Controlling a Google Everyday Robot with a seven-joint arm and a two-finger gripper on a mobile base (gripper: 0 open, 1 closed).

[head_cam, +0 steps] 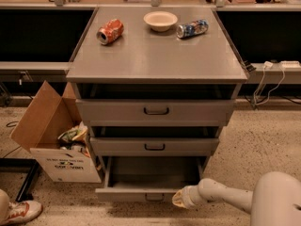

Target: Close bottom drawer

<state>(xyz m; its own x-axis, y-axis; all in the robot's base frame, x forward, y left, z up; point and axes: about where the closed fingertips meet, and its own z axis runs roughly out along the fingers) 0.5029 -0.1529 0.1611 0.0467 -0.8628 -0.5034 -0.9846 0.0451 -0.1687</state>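
The bottom drawer (127, 195), is it the one pulled furthest out? asks the first.

— Yes, answers the second. It sits at the lower middle of the frame, lowest of the three in the grey cabinet (155, 77). Its plain tray is open to view and its front is well forward of the middle drawer (154, 146) above.

— And the robot's hand?

— The hand (180, 199) is low, right of centre, at the right end of that drawer's front. It is touching the front or just beside it; which of the two cannot be told. The hand is partly open.

— So the step is the push.

— It looks so. Contact that far right may skew the tray on its runners. The robot would do well to press nearer the small dark handle (154, 197), or else push slowly and straight toward the cabinet, level and not downward.

— Anything in the way?

— The cardboard box (51, 142) stands at the left, to the side of the drawer's path. The red can (110, 31), the bowl (160, 20) and the blue can (192, 28) lie up on the worktop (155, 55), so a gentle push should not rattle them.
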